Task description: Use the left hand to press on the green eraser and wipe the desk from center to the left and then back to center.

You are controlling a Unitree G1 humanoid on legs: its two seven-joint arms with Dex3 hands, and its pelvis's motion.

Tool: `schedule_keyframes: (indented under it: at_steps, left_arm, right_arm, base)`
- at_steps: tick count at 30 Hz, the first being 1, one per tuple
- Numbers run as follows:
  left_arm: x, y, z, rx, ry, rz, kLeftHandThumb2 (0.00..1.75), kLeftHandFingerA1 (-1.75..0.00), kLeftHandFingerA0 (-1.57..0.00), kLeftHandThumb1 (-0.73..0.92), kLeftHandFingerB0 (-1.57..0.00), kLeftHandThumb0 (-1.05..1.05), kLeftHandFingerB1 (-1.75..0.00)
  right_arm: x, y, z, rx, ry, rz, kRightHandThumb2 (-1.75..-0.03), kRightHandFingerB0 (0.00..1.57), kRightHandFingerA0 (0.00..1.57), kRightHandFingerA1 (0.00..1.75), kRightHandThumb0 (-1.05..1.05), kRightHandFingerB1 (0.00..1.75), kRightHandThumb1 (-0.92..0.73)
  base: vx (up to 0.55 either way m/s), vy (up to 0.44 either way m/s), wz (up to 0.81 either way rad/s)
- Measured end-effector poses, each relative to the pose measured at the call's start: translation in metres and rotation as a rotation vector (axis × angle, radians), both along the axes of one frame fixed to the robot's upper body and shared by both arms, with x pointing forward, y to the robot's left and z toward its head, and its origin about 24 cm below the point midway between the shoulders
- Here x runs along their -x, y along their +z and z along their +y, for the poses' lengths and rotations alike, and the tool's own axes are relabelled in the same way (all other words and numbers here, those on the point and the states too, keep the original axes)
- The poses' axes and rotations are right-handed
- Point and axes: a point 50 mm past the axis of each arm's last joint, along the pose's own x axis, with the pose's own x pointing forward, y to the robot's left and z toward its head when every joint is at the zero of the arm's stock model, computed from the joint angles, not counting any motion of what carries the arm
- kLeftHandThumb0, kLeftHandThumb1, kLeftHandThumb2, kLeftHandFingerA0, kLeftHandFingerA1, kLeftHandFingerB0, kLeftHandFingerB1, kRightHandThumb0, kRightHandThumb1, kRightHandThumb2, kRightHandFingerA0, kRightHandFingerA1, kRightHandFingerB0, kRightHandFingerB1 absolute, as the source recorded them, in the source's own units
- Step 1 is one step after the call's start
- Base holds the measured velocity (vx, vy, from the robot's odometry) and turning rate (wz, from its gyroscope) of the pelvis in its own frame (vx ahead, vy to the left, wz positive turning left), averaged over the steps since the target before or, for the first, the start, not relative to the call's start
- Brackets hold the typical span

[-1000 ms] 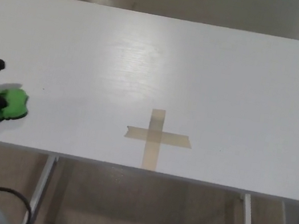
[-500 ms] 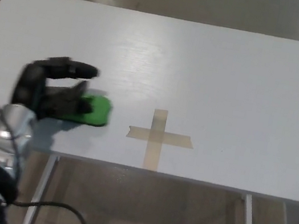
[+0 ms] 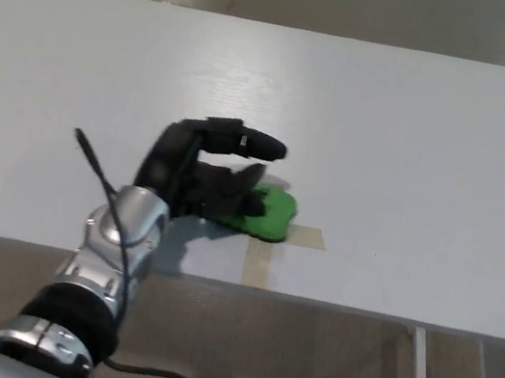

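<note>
With its fingers curled, the lower ones with their tips on the green eraser [image 3: 268,213], the left hand [image 3: 207,179] grips nothing; it presses the pad down on the white desk [image 3: 391,125], the thumb held apart above. The eraser sits at lower centre of the frame, covering the middle of the tape cross [image 3: 263,250].

Risks, as I judge them: uneven pressure could let the pad slip out from under the fingers, or its edge could catch and lift the tape.

Count: one eraser, one tape cross, one desk, one robot hand; the right hand is out of frame.
</note>
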Motion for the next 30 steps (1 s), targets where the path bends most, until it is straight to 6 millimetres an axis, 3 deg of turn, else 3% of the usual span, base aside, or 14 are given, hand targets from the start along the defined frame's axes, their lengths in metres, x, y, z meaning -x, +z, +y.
schedule_keyframes:
  at_steps: [11,12,13,14,15,16,21,22,28,30]
  left_arm:
    - [0.006,0.002,-0.038,-0.003,-0.098,-0.002,0.63,-0.76,-1.05,0.74,-0.91,-0.32,-0.51]
    - [0.007,0.002,-0.040,-0.003,-0.101,-0.001,0.61,-0.53,-0.90,0.71,-0.56,-0.36,-0.38]
    - [0.007,0.003,-0.042,-0.002,-0.107,0.000,0.61,-0.53,-0.90,0.71,-0.56,-0.36,-0.38]
    - [0.007,0.003,-0.043,-0.001,-0.111,0.001,0.59,-0.23,-0.03,0.57,-0.10,-0.55,-0.27]
    - [0.007,0.003,-0.045,-0.002,-0.120,0.002,0.59,-0.23,-0.03,0.57,-0.10,-0.55,-0.27]
    - [0.007,0.004,-0.045,-0.002,-0.128,0.003,0.81,-0.05,0.00,0.47,-0.11,-0.75,-0.26]
    - [0.003,0.012,-0.040,0.001,-0.195,0.007,0.82,-0.03,0.00,0.47,-0.04,-0.76,-0.27]
    - [0.002,0.014,-0.037,0.001,-0.205,0.009,0.58,-0.06,0.00,0.54,-0.03,-0.72,-0.29]
    - [-0.004,0.028,-0.025,0.003,-0.236,-0.007,0.58,-0.05,0.00,0.55,-0.02,-0.72,-0.28]
    - [-0.010,0.043,-0.014,0.002,-0.255,-0.039,0.58,-0.06,0.00,0.56,-0.02,-0.75,-0.29]
  right_arm:
    - [-0.001,0.001,0.000,-0.001,0.002,-0.004,-0.64,0.62,0.75,0.50,-0.44,0.42,-0.78]
    - [-0.001,0.001,0.000,-0.001,0.002,-0.005,-0.64,0.62,0.75,0.50,-0.44,0.42,-0.78]
    - [-0.001,0.001,0.000,-0.001,0.002,-0.006,-0.64,0.62,0.75,0.50,-0.44,0.42,-0.78]
    - [-0.001,0.001,0.000,-0.001,0.003,-0.006,-0.64,0.62,0.74,0.50,-0.44,0.42,-0.78]
    - [-0.001,0.001,0.000,-0.001,0.004,-0.007,-0.64,0.62,0.74,0.50,-0.44,0.42,-0.78]
    - [-0.001,0.001,0.000,-0.002,0.005,-0.007,-0.64,0.62,0.75,0.50,-0.43,0.42,-0.78]
    - [-0.001,0.001,0.000,-0.003,0.010,-0.006,-0.64,0.62,0.75,0.50,-0.44,0.42,-0.78]
    - [-0.001,0.001,0.000,-0.002,0.010,-0.006,-0.64,0.62,0.75,0.50,-0.44,0.42,-0.78]
    - [-0.001,0.001,0.000,-0.003,0.010,-0.006,-0.64,0.62,0.75,0.51,-0.44,0.41,-0.79]
    - [-0.001,0.001,0.000,-0.003,0.009,-0.006,-0.64,0.61,0.75,0.51,-0.44,0.41,-0.79]
  base:
    - [0.00,0.000,0.00]
    - [0.00,0.000,0.00]
    - [0.00,0.000,0.00]
    - [0.00,0.000,0.00]
    - [0.00,0.000,0.00]
    - [0.00,0.000,0.00]
    - [0.00,0.000,0.00]
    - [0.00,0.000,0.00]
    - [0.00,0.000,0.00]
    - [0.00,0.000,0.00]
